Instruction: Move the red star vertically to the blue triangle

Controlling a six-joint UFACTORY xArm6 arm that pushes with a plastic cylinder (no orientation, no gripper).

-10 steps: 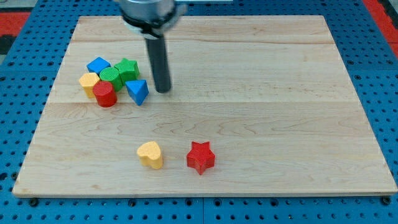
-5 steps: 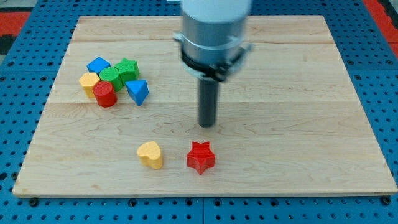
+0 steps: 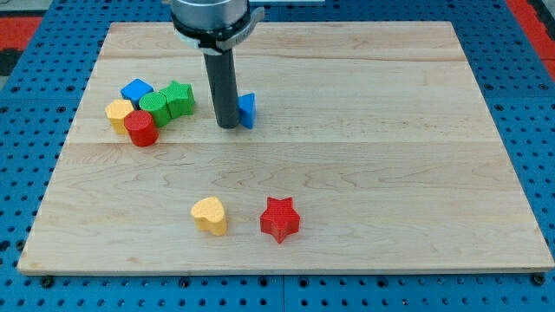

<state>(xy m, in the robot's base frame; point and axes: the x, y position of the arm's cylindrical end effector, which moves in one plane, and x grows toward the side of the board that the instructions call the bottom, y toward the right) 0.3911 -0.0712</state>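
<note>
The red star (image 3: 279, 218) lies near the view's bottom, a little right of centre. The blue triangle (image 3: 247, 110) sits in the upper middle of the wooden board (image 3: 390, 130), partly hidden behind the dark rod. My tip (image 3: 227, 126) rests on the board, touching the blue triangle's left side. The red star is well below the tip and the triangle, slightly to their right.
A yellow heart (image 3: 210, 215) lies left of the red star. At the upper left is a cluster: a blue block (image 3: 136, 90), a green block (image 3: 178, 97), a green cylinder (image 3: 155, 108), a yellow block (image 3: 120, 113) and a red cylinder (image 3: 140, 128).
The blue triangle has moved right, away from the cluster. My tip swung from beside the triangle down toward the red star and back up to the triangle's left side.
</note>
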